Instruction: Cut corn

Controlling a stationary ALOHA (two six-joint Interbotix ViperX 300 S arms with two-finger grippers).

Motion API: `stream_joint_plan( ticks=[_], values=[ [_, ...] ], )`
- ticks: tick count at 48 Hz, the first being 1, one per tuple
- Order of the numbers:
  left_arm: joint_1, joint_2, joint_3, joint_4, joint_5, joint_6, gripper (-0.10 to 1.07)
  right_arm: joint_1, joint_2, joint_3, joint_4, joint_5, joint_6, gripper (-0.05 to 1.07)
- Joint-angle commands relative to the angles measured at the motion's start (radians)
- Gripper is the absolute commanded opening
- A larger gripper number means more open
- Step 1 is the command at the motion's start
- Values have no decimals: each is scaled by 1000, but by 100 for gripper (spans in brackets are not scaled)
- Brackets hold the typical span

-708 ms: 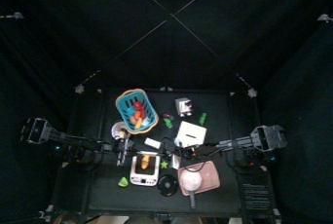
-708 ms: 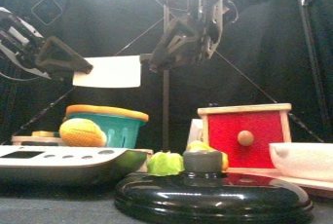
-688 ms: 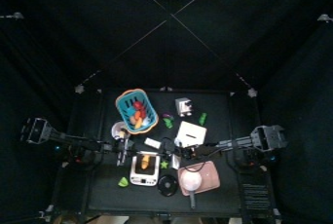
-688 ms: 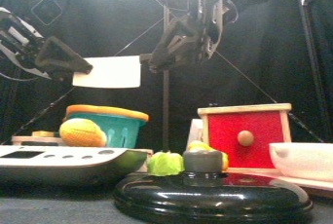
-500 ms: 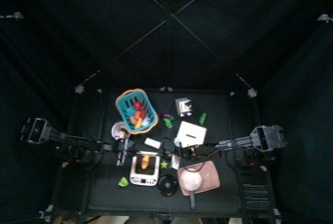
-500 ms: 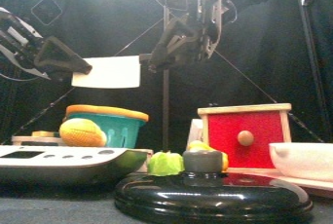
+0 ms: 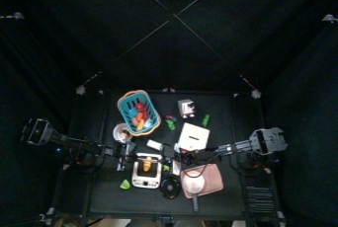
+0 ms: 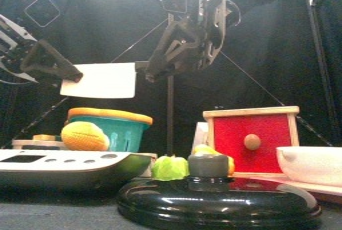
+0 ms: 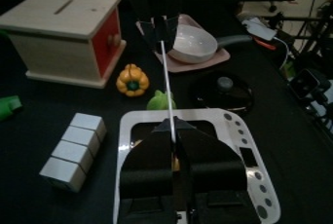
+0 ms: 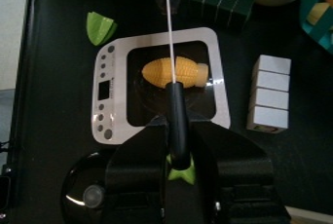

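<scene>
Since a moment before, my left pincer (image 9: 176,155) had swung its white blade (image 8: 107,80) a little lower and further in over the white board (image 10: 219,96), tilting it. That pincer was clamped tight on the blade near its tip, high over the board's bare end. My right pincer (image 10: 173,135) was closed on the handle of the same knife (image 10: 170,28), hanging directly above the corn (image 10: 190,70), which lay on the board near its middle, uncut.
</scene>
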Motion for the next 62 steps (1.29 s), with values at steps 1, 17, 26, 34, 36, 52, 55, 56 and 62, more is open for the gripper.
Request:
stream_joint_plan(
  ticks=[1, 17, 26, 34, 36, 52, 55, 56, 62],
  values=[
    [-26, -3, -12, -28, 17, 0, 28, 9, -6, -38, -2, -5, 2, 51],
    [-29, -3, -12, -86, 71, 6, 28, 9, 38, -61, 0, 31, 0, 50],
    [-28, -3, -9, -86, 72, 5, 28, 9, 49, -61, 0, 46, 2, 50],
    [-28, 2, -2, -100, 78, 3, 28, 6, 57, -61, 0, 52, 2, 50],
    [-28, 5, 0, -104, 80, 5, 28, 6, 57, -61, 0, 54, 2, 50],
    [-28, 29, 2, -115, 92, 3, 28, 3, 69, -74, 0, 52, 2, 50],
    [-28, 35, 2, -115, 91, 2, 28, 3, 77, -80, -2, 54, 0, 50],
    [-28, 37, 2, -115, 92, 2, 28, 5, 78, -81, 0, 54, -2, 50],
    [-28, 43, 0, -121, 92, 3, 28, 6, 89, -89, 0, 52, -3, 50]
  ],
)
